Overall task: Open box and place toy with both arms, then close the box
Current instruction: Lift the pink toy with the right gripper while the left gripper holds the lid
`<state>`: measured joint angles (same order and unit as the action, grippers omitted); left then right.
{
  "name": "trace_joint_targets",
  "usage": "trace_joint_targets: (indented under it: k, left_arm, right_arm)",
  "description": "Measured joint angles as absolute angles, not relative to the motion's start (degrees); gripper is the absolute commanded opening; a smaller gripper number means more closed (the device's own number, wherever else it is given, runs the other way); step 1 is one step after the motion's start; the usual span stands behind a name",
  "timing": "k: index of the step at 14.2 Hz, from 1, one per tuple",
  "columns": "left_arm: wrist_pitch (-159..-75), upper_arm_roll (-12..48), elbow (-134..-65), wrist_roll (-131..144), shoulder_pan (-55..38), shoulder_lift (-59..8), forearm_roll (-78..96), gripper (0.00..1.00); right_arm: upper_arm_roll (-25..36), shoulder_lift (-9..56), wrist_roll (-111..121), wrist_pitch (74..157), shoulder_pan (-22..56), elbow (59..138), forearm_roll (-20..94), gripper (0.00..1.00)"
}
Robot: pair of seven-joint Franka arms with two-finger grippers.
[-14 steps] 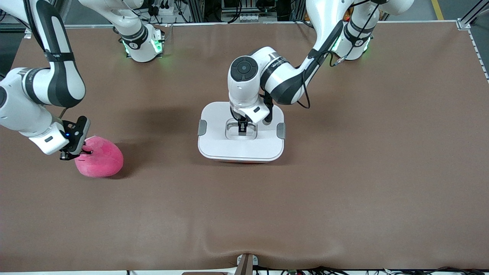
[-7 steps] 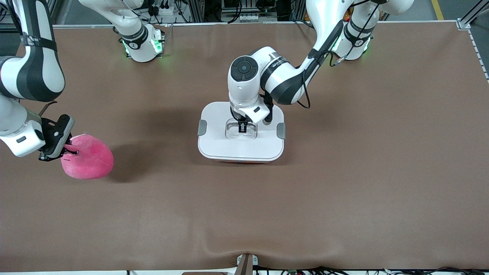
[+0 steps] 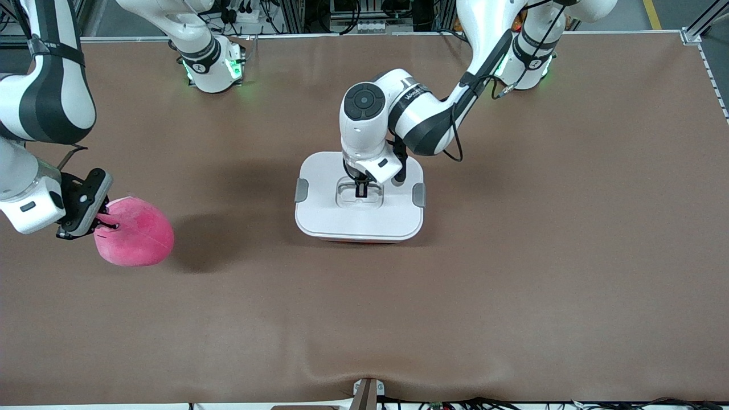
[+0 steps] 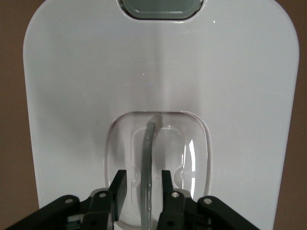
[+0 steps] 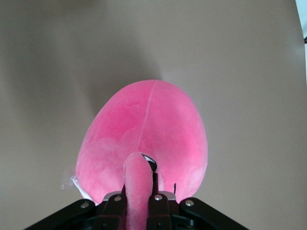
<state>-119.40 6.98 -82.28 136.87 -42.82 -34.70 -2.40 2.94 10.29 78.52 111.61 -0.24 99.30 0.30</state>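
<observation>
**Both grippers engaged: one at the lid handle, one on the toy**

The left gripper (image 3: 361, 191) is down in the recessed well of the white lid (image 3: 324, 213), its two fingers (image 4: 118, 184) standing either side of the clear handle (image 4: 148, 163). In the left wrist view a narrow gap shows between each pad and the handle bar, so the fingers look apart and not yet clamped. The handle's long axis runs straight away from the wrist, between the fingers, so closing them should pinch it across its thin side. The lid sits flat on the box (image 3: 360, 200), with a grey clip (image 3: 301, 190) at the end toward the right arm and another (image 3: 419, 195) at the end toward the left arm; whether they are latched cannot be told.

The right gripper (image 3: 102, 223) is pressed together on a small pink flap of the toy (image 3: 135, 232), seen squeezed between its fingers in the right wrist view. The plush hangs from that pinch with its shadow cast on the brown table (image 3: 512, 285), which suggests it is lifted clear, over the table's right-arm end.

The relation that matters: the toy is well apart from the box, toward the right arm's end, and the box is in the table's middle under the left arm. The lid is not yet off, so my judgement is that the left arm must grip and raise it before the toy can be carried across and lowered in.
</observation>
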Motion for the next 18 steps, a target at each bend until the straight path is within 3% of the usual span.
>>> trace_joint_targets:
  k: [3, 10, 18]
  left_arm:
    - [-119.4, 7.0, -82.3, 137.4, -42.8, -34.7, -2.4, 0.27]
    - [-119.5, 7.0, -82.3, 137.5, -42.8, -34.7, -2.4, 0.04]
    - [-119.6, 6.9, -82.2, 137.5, -42.8, -34.7, -2.4, 0.00]
  right_arm:
    - [2.9, 10.3, 70.9, 109.2, -0.2, 98.5, 0.3, 0.00]
    - [2.7, 10.3, 55.5, 105.0, 0.4, 96.7, 0.3, 0.00]
    - [2.7, 10.5, 40.4, 97.7, 1.3, 94.4, 1.9, 0.00]
